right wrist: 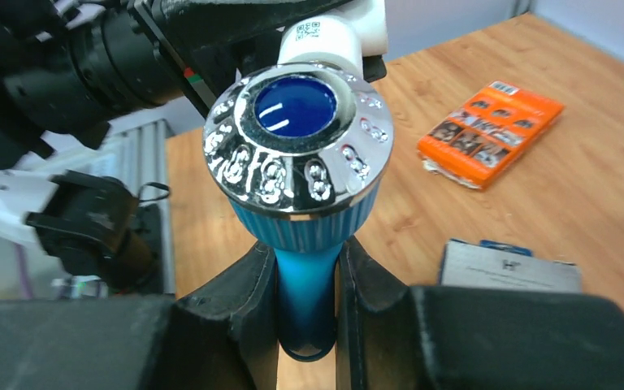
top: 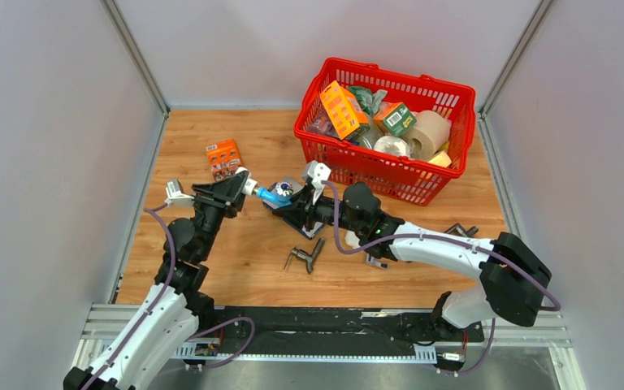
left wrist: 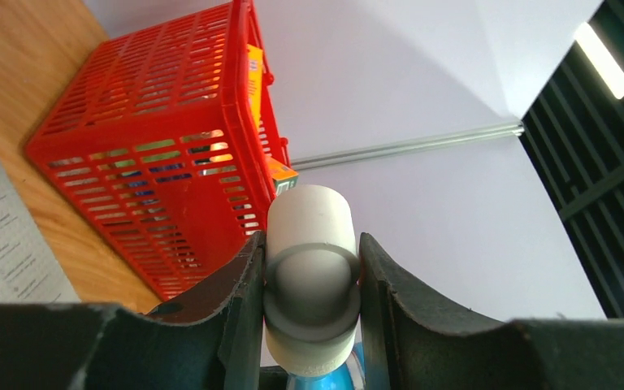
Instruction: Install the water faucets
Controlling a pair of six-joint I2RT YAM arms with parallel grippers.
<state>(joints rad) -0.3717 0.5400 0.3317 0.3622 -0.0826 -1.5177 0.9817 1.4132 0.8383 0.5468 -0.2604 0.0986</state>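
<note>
Water faucet [top: 275,195], a small light-blue tap, hangs above the desk [top: 236,268] between the two arms, just in front of the red basket [top: 374,177] and not touching the wood. Left claw [top: 248,185] pinches its white end fitting [left wrist: 309,236]; in the left wrist view the two dark fingers [left wrist: 240,284] press against either side of that round white piece, with a bit of blue showing below it. Right claw [top: 286,201] grips the other end: in the right wrist view its fingers [right wrist: 252,292] are pressed onto the blue stem, and the faucet's chrome-rimmed cap with a dark blue centre [right wrist: 299,154] faces the camera. The two claws sit near each other, with the faucet spanning the short gap between them.

On the desk, an orange packet [top: 223,157] lies beyond the left claw, a dark metal tap [top: 307,257] lies nearer the arm bases, and a grey card [right wrist: 510,268] lies flat under the faucet. The basket holds boxes and rolls of tape
</note>
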